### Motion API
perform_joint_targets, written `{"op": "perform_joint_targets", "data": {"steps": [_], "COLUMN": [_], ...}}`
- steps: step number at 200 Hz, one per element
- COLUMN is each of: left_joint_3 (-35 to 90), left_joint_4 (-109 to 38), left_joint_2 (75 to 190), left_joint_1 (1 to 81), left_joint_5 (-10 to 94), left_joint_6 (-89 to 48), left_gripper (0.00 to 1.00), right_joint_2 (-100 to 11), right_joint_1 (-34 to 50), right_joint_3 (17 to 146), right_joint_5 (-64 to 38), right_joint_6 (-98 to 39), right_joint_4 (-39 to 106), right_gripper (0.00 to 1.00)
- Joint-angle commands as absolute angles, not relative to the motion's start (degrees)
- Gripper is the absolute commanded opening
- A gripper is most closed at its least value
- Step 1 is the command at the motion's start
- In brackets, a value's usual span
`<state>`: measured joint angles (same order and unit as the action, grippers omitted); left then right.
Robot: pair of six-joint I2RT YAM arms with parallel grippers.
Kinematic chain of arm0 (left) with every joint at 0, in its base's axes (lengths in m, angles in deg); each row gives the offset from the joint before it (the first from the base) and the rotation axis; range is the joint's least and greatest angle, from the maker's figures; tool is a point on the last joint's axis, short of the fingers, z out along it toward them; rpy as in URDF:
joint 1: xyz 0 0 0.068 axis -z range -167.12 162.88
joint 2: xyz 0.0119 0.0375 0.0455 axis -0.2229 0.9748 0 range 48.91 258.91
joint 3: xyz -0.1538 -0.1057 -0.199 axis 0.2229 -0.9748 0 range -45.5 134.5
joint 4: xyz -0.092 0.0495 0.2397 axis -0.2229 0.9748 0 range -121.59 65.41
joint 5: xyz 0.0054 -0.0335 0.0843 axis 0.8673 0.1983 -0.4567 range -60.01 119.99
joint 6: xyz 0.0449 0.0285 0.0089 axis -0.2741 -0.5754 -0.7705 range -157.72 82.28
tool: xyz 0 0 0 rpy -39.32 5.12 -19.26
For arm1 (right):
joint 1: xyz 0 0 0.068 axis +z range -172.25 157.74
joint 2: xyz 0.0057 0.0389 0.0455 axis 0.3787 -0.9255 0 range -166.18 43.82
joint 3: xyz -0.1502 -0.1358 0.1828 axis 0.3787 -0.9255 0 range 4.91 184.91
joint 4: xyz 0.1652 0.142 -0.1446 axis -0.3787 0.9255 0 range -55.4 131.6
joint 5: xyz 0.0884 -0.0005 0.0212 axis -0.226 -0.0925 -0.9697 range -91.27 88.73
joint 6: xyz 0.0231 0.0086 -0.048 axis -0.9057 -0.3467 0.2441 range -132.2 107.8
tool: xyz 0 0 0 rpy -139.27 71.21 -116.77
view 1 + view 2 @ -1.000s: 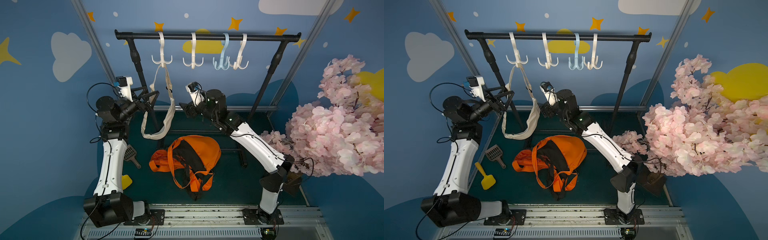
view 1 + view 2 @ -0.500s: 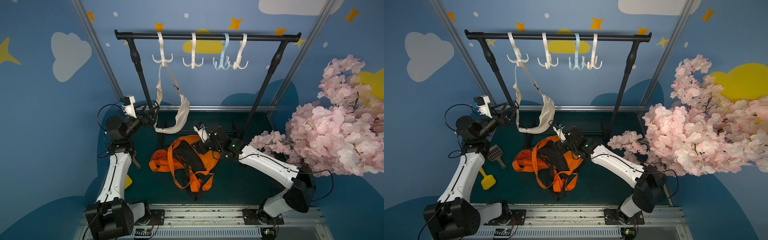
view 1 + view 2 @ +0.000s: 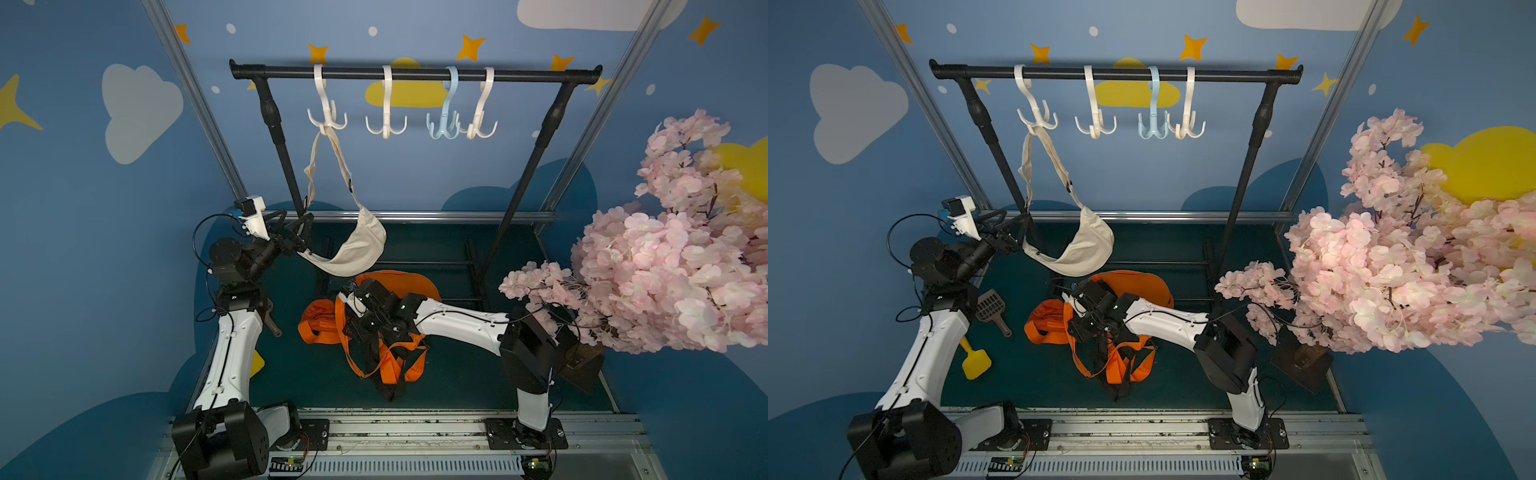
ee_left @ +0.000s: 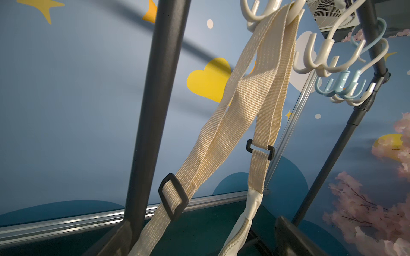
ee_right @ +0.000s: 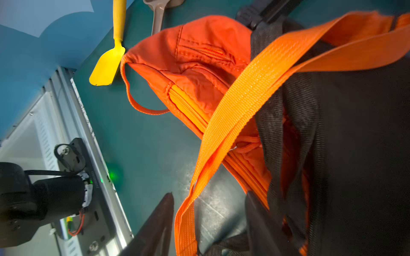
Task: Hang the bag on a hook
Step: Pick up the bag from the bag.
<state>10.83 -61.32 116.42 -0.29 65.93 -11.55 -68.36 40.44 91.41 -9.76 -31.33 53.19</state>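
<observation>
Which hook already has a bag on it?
The white hook at the left end of the rail: the cream bag hangs from it; the other three are bare.

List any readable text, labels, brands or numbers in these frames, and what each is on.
Nothing can be read in any view.
Small white print on the base plate, right wrist view: too small and blurred to read.
Orange bag: no logo or label seen.
Cream bag: no logo or label seen.
</observation>
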Motion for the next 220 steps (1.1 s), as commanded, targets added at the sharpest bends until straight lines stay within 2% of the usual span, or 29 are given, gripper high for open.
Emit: {"op": "perform_joint_targets", "data": {"steps": [1, 37, 60, 69, 74, 98, 148, 182, 199, 220], "left_joint_3": [10.6, 10.6, 10.6, 10.5, 10.5, 10.6, 10.4, 9.9, 10.0, 10.6], "left_joint_4": [-62.9, -62.6, -62.2, -62.1, -62.1, -61.8, -64.3, -68.1, -66.7, -58.5], "left_joint_2": [114.9, 114.5, 114.4, 114.5, 114.4, 114.3, 114.6, 114.2, 113.7, 112.3], "left_joint_1": [-0.9, -1.1, -1.2, -1.2, -1.2, -1.3, -1.4, -0.8, 1.6, 8.2], "left_joint_5": [65.3, 65.3, 65.2, 65.1, 65.1, 65.4, 68.5, 75.7, 78.3, 78.4], "left_joint_6": [-11.3, -11.5, -11.8, -11.8, -11.9, -12.4, -12.1, -13.7, -18.5, -31.6], "left_gripper": [1.0, 1.0, 1.0, 1.0, 1.0, 1.0, 0.99, 0.99, 0.99, 0.98], "right_joint_2": [-71.3, -75.6, -77.7, -78.1, -78.1, -74.8, -62.7, -55.1, -52.2, -50.4], "right_joint_1": [40.2, 40.3, 40.3, 40.2, 40.0, 38.5, 32.1, 27.3, 24.9, 21.5], "right_joint_3": [94.0, 96.2, 97.7, 98.2, 98.2, 96.8, 93.3, 93.1, 93.8, 95.5], "right_joint_5": [-11.8, -14.6, -15.5, -15.4, -15.3, -14.2, -12.6, -11.7, -11.8, -14.8], "right_joint_6": [-35.0, -36.9, -37.9, -38.1, -38.1, -37.7, -35.0, -30.5, -27.9, -25.1], "right_joint_4": [54.1, 53.1, 53.5, 53.7, 53.7, 53.1, 53.9, 55.8, 56.8, 57.2], "right_gripper": [0.49, 0.46, 0.4, 0.31, 0.23, 0.0, 0.0, 0.0, 0.0, 0.0]}}
